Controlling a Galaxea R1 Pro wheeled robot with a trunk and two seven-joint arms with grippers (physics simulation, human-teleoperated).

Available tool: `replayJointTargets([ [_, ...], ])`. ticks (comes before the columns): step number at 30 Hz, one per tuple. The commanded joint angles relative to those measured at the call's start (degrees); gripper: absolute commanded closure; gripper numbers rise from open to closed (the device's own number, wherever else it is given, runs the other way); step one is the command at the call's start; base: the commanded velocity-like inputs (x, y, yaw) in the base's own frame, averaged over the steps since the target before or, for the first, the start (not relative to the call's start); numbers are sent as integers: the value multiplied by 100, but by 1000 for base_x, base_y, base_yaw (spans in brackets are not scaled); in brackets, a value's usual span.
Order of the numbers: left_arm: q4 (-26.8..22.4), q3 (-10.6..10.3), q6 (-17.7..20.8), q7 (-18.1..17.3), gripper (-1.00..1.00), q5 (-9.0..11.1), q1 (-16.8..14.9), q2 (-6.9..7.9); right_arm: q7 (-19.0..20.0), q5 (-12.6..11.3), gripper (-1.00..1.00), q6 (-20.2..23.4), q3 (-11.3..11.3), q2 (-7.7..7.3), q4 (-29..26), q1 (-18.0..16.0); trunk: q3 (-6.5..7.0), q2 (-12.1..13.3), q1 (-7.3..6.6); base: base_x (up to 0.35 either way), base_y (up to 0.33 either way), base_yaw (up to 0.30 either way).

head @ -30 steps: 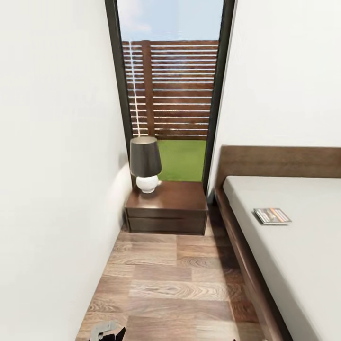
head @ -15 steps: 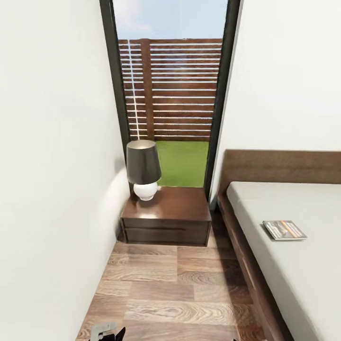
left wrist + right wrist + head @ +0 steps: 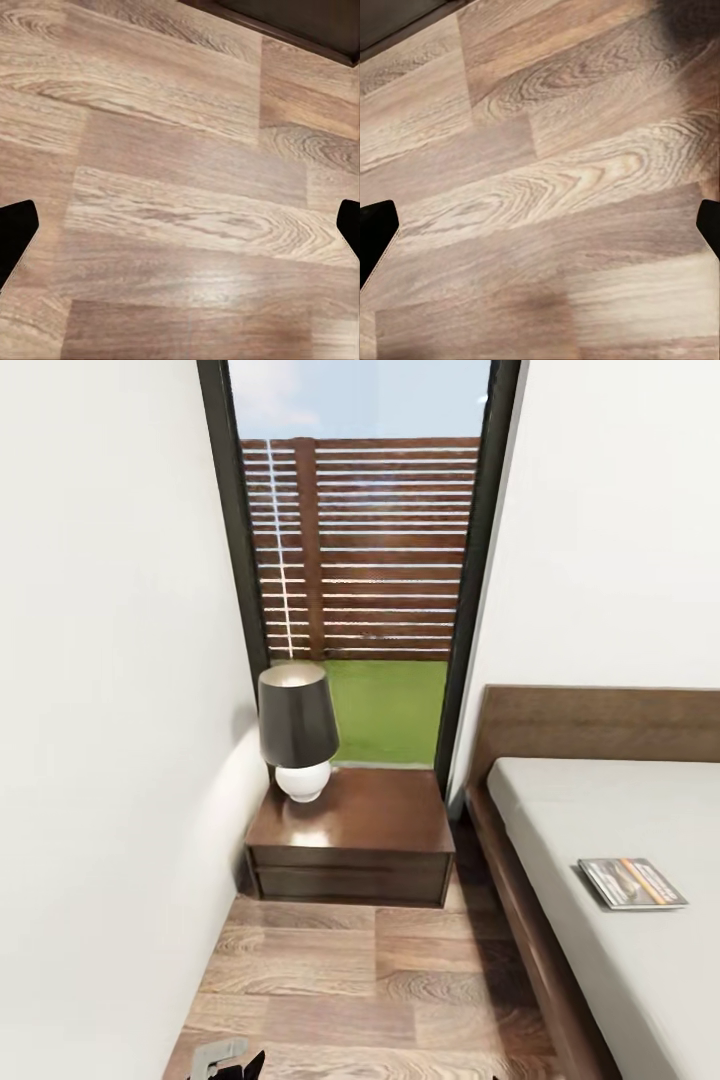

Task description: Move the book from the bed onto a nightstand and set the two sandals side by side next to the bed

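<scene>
The book (image 3: 632, 883) lies flat on the off-white mattress of the bed (image 3: 600, 810), near the bed's left edge and below the brown headboard (image 3: 600, 720). The nightstand (image 3: 352, 835) stands left of the bed against the wall, and a black-shaded lamp (image 3: 296, 730) takes up its left part. Both sandals are out of view. In the left wrist view my left gripper (image 3: 180, 236) hangs open over bare floor, its black fingertips (image 3: 15, 240) far apart. My right gripper (image 3: 540, 236) is open over the floor too, with nothing between its fingers.
A white wall (image 3: 110, 760) runs close along the left. A tall window (image 3: 360, 560) behind the nightstand looks onto a fence and grass. Wood-plank floor (image 3: 370, 980) forms a narrow lane between wall and bed frame. Part of my left arm (image 3: 225, 1058) shows at the bottom.
The camera has moved forward toward the nightstand, so the nightstand, lamp, bed and book look closer and lower in the picture. Nothing in the room itself has shifted.
</scene>
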Motion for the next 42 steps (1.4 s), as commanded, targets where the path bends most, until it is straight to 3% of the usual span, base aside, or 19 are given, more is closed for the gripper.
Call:
replayJointTargets([
  [1,9,44,2,-50,-100,21,-4,1,19,-54,-100,-23,40,-3,9,-5,-5,-2,3,330,0,0],
  [42,9,44,2,-50,-100,21,-4,1,19,-54,-100,-22,40,-4,10,-5,-5,-2,3,303,0,0],
])
